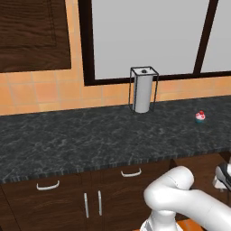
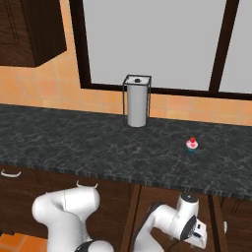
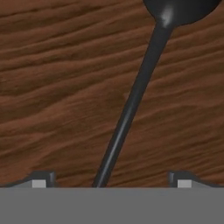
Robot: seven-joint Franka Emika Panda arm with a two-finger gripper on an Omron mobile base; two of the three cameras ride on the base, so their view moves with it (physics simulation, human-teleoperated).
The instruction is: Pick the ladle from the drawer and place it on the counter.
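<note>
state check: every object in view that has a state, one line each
ladle: lying flat on the wooden drawer floor, handle running between the fingertips, not lifted
gripper: open, fingers either side of the handle, not touching it
counter: no ladle on it
paper towel roll: upright in its wire holder, at the back of the counter
cupcake: upright on the counter

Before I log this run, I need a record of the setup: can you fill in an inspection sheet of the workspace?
Surface: the counter, black marbled stone, over dark wood cabinets.
Job's things: the ladle, dark, lies on the wooden drawer floor, handle running between the fingertips, bowl at the far end.
Clutter: paper towel holder upright by the wall; small cupcake further right.
Grippers: the gripper open, low over the ladle handle, not closed on it.
Cables: nothing seen.
Surroundings: window, orange tiled wall, upper cabinet.
</note>
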